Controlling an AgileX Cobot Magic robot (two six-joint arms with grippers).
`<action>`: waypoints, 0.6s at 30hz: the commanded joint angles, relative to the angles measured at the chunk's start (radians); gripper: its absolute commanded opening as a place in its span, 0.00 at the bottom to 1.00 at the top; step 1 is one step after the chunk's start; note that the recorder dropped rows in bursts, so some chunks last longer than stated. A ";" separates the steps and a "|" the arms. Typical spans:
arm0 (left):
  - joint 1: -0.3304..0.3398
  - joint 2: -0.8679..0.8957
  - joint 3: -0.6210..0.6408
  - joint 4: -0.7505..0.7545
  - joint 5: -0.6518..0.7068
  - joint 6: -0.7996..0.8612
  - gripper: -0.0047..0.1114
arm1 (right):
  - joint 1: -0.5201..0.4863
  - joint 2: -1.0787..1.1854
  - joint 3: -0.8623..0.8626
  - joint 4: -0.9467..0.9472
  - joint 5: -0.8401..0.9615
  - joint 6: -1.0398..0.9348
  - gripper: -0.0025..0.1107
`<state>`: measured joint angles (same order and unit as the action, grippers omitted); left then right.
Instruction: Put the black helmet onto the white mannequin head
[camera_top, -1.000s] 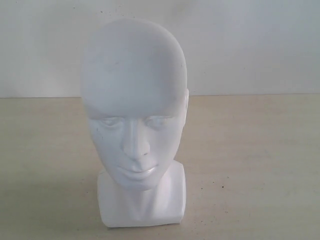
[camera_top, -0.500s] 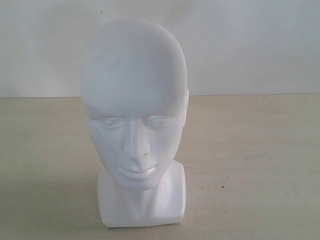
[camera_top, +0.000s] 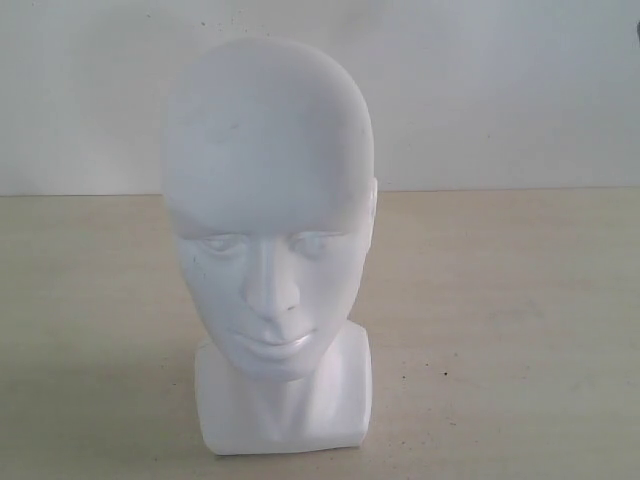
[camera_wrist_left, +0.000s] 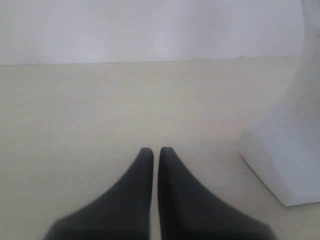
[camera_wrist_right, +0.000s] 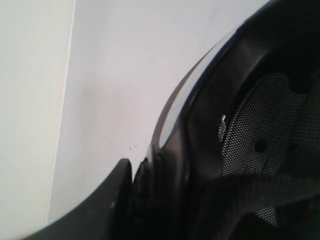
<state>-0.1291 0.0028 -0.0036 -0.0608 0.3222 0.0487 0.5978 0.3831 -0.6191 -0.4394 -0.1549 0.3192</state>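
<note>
Okay, white mannequin head stood upright on the table, bare, facing the camera. Right claw gripped the black helmet by its rim (mesh lining toward the wrist camera). Left claw was pinched shut, empty, low over the table near the neck base.
</note>
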 joint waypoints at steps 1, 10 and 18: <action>0.000 -0.003 0.004 -0.007 -0.004 0.004 0.08 | 0.000 -0.013 0.050 -0.043 -0.425 -0.033 0.02; 0.000 -0.003 0.004 -0.007 -0.004 0.004 0.08 | 0.000 -0.013 0.193 0.166 -0.804 -0.027 0.02; 0.000 -0.003 0.004 -0.007 -0.004 0.004 0.08 | 0.000 -0.013 0.201 0.350 -0.962 0.283 0.02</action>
<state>-0.1291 0.0028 -0.0036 -0.0608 0.3222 0.0487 0.5978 0.3811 -0.4058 -0.1393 -1.0036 0.5139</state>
